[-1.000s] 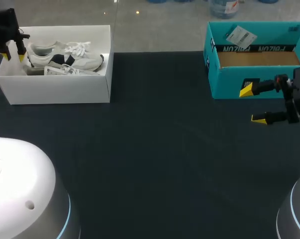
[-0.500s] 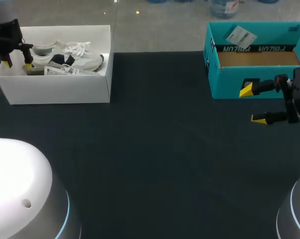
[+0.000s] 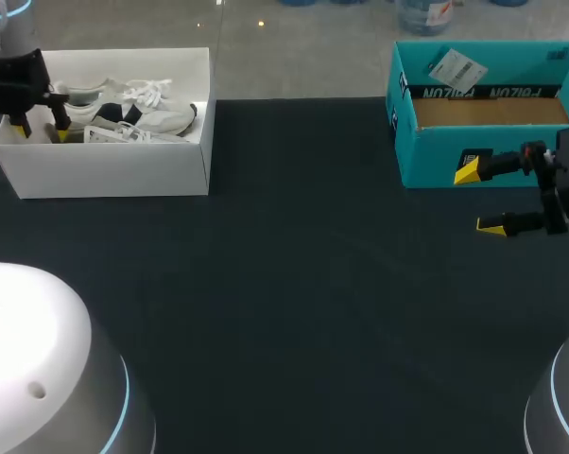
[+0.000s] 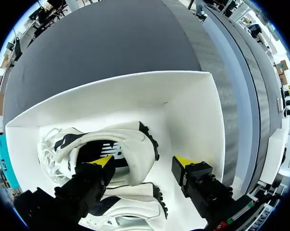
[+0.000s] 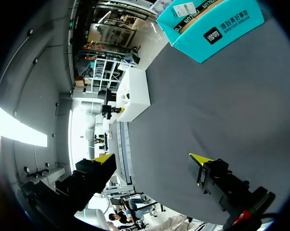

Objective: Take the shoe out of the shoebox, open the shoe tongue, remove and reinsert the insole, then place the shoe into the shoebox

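Observation:
A white shoebox [image 3: 114, 165] stands at the table's far left, holding white shoes [image 3: 138, 109] with dark panels. My left gripper [image 3: 41, 127] hangs open at the box's left end. In the left wrist view, the left gripper [image 4: 142, 161] straddles the heel of the upper shoe [image 4: 130, 144]. One finger is by the shoe's dark opening and the other stands clear outside the heel. A second shoe [image 4: 135, 204] lies beside it. My right gripper [image 3: 480, 198] is open and holds nothing, over the table at the right. The right gripper [image 5: 152, 159] faces bare dark tabletop.
An open teal cardboard box [image 3: 483, 142] with a paper tag stands at the far right, just behind my right gripper; the teal box [image 5: 210, 29] also shows in the right wrist view. The dark table [image 3: 303, 303] spreads between the two boxes.
My left gripper has come down and slightly right into the shoebox, around the shoe's heel, and its fingers have spread wider. The right arm has not moved.

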You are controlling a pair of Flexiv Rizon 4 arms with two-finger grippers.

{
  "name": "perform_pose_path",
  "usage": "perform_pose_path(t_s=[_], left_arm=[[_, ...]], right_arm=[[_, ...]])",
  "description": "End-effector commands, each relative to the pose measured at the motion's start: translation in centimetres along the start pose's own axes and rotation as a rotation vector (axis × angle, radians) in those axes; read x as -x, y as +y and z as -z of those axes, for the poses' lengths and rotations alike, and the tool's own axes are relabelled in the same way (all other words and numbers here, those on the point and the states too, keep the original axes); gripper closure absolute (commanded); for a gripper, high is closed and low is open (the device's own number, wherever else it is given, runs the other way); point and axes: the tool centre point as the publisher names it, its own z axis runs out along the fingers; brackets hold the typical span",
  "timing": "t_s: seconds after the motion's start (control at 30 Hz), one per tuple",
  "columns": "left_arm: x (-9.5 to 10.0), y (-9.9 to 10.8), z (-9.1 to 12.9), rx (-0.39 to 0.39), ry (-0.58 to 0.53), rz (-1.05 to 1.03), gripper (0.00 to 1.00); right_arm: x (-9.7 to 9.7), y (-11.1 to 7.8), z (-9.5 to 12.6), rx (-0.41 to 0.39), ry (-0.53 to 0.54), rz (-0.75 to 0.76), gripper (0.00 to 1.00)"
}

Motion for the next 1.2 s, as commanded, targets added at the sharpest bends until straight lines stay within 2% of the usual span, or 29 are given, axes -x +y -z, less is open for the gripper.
perform_pose_path(t_s=[0.03,0.33,0.47,0.73,0.87,0.93,1.0,1.03,1.07,1.1,1.2], left_arm=[[-0.3,1.3,-0.7,-0.019,-0.002,-0.001,0.21],[-0.5,1.4,-2.5,0.024,-0.051,-0.016,0.19],[-0.4,1.4,-2.7,0.017,-0.05,-0.012,0.24],[-0.1,1.0,-2.8,0.028,-0.036,-0.011,0.27],[0.1,0.7,-2.8,0.033,-0.038,-0.015,0.42],[0.2,0.6,-3.0,0.032,-0.035,-0.017,0.53],[0.3,0.8,-3.2,0.028,-0.026,-0.017,0.7],[0.3,0.8,-3.2,0.026,-0.024,-0.019,0.87],[0.3,0.8,-3.2,0.023,-0.021,-0.023,0.95],[0.3,0.9,-3.2,0.021,-0.008,-0.027,1.0],[0.3,1.0,-3.2,0.021,0.002,-0.038,1.0]], right_arm=[[0.0,-0.1,0.0,0.001,-0.004,-0.002,0.0],[0.0,-0.1,0.0,0.001,-0.004,-0.002,0.0],[0.0,-0.1,0.0,0.001,-0.004,-0.002,0.0],[0.0,-0.1,0.0,0.001,-0.004,-0.002,0.0],[0.0,-0.1,0.0,0.001,-0.004,-0.002,0.0],[0.0,-0.1,0.0,0.001,-0.004,-0.002,0.0],[0.0,-0.1,0.0,0.001,-0.004,-0.002,0.0],[0.0,-0.1,0.0,0.001,-0.004,-0.002,0.0],[0.0,-0.1,0.0,0.001,-0.004,-0.002,0.0],[0.0,-0.1,0.0,0.001,-0.004,-0.002,0.0],[0.0,-0.1,0.0,0.001,-0.004,-0.002,0.0]])
